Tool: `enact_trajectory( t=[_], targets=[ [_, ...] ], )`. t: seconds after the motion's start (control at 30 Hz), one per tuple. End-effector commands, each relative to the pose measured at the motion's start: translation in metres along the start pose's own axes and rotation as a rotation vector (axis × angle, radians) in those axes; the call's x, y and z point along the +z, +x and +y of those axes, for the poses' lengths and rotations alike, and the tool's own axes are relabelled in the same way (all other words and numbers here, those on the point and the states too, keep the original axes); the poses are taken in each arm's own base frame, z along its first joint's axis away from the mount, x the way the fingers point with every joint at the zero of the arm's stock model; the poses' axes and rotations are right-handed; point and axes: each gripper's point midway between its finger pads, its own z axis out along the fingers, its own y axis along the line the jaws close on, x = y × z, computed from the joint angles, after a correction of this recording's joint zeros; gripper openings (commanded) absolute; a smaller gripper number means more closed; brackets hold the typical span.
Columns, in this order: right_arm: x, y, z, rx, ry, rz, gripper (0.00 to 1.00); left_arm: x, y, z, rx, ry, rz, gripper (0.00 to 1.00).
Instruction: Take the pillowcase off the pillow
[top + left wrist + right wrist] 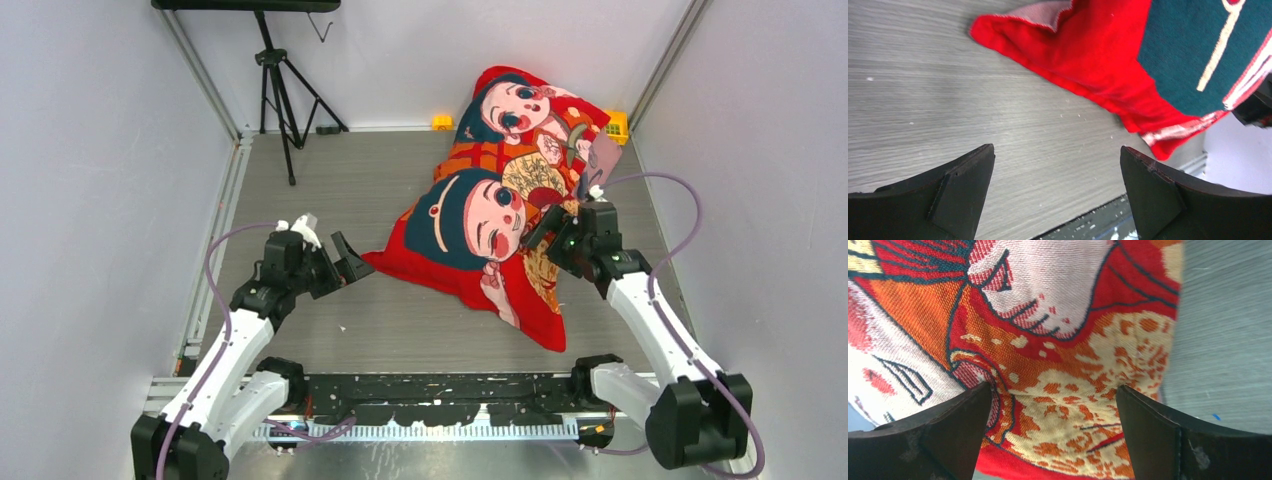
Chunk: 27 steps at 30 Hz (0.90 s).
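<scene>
Top view of a grey table [330, 180] with two robot arms at its near edge. The pillowcase [500, 215], red and printed with two big cartoon faces, lies stuffed and slanted from the table's centre out toward 1 o'clock. The pillow is hidden inside it. The case looks like soft, woven cloth, light and limp, likely to bunch and slide over the squashy filling rather than keep any shape, so a pull will probably drag the whole bundle unless the other arm pins it. The best holds seem to be where the cloth lies flat and empty: the red corner pointing to 9 o'clock, where the left wrist view shows a sliver of pinkish inside [1043, 12], or the greyish flap at 1 o'clock [603, 160]. Which of these marks the opening cannot be told. The left gripper [340, 265] sits at 9 o'clock from the case, its fingers [968, 185] spread wide over bare table, holding nothing, with the red corner just ahead and apart from them. The right gripper [548, 238] is at the case's 3 o'clock edge, its fingers [958, 425] also spread wide and empty, with orange and cream print filling the gap between them. Whether they touch the cloth cannot be told.
</scene>
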Motion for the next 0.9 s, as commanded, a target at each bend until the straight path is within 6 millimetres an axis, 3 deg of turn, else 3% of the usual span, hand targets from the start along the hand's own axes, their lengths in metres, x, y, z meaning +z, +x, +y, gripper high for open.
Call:
enact_trajectory(
  t=[0.0,0.1,0.23,0.33,0.43,0.53,0.63,0.77,0.87],
  targets=[
    [0.024,0.024,0.034,-0.052,-0.123,0.067,0.96,-0.002,-0.002,-0.034,-0.016,0.143,0.05,0.98],
    [0.045,0.051,0.081,-0.125,-0.187,0.095,0.92,-0.001,-0.003,-0.035,-0.025,0.146,0.05,0.98],
    [0.065,0.111,0.17,-0.241,-0.337,0.178,0.92,-0.002,-0.007,-0.034,-0.035,0.135,0.025,0.98],
    [0.046,0.143,0.248,-0.341,-0.548,0.228,0.93,-0.004,-0.009,-0.032,-0.04,0.123,0.006,0.98],
    [0.015,0.14,0.285,-0.378,-0.685,0.202,0.93,-0.005,-0.009,-0.031,-0.043,0.116,-0.004,0.98],
    [0.001,0.111,0.274,-0.377,-0.641,0.132,0.93,-0.007,-0.009,-0.026,-0.043,0.095,-0.013,0.98],
    [-0.003,0.078,0.236,-0.333,-0.53,0.093,0.93,-0.007,-0.01,-0.012,-0.063,0.018,-0.038,0.98],
    [-0.007,0.023,0.164,-0.193,-0.347,0.007,0.93,-0.002,-0.013,0.007,-0.126,-0.053,-0.103,1.0],
    [-0.01,-0.014,0.102,-0.083,-0.162,-0.1,0.99,0.006,-0.009,0.006,-0.161,-0.012,-0.108,1.0]
  ],
)
